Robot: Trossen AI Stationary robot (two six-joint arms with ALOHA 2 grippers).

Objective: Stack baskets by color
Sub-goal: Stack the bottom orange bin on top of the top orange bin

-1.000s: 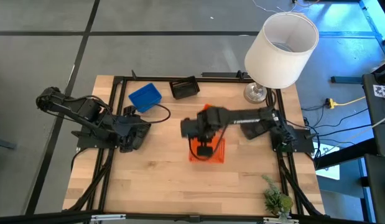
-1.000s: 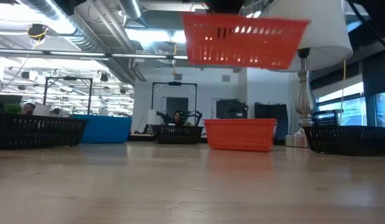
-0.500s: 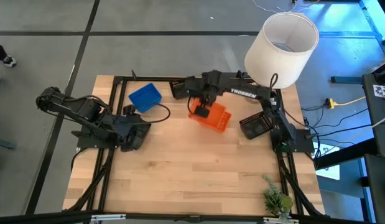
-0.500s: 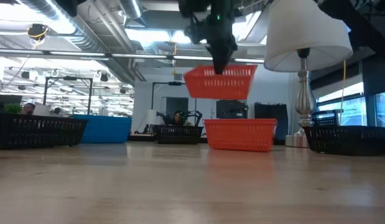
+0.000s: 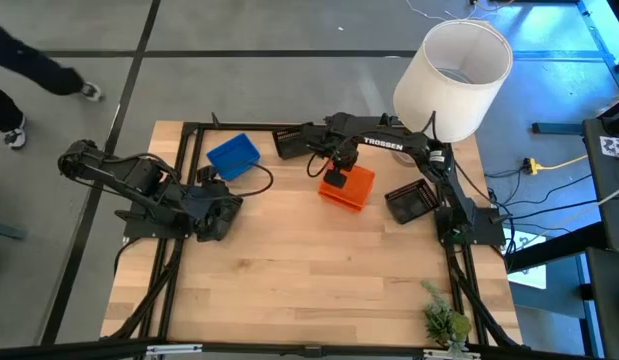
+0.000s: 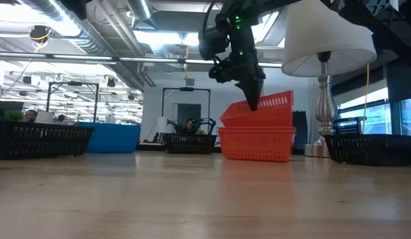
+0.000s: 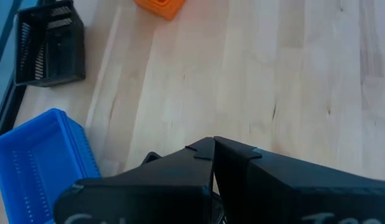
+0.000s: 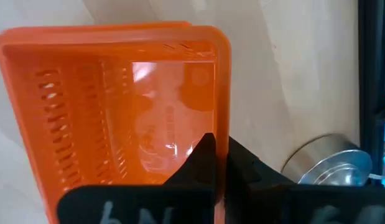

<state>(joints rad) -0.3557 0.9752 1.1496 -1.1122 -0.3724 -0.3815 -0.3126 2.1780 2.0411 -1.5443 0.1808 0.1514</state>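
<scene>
1. Baskets come first: the orange basket (image 5: 347,187) in the right gripper (image 5: 336,172) sits tilted, one end already down in the orange basket below (image 6: 255,144), toward one o'clock from the table's (image 5: 289,290) centre.
2. Right gripper is pinched tight on the held basket's rim; level it so both rims match, then lower straight before letting go.
3. Judging by the tilt, an early release could leave it cocked or sliding off.
4. Left gripper (image 5: 221,212) waits closed and empty near nine o'clock.
5. Blue basket (image 5: 233,156) lies at eleven o'clock, one black basket (image 5: 297,141) at twelve, another black basket (image 5: 409,203) toward two.
6. All are shallow, slotted plastic boxes.
</scene>
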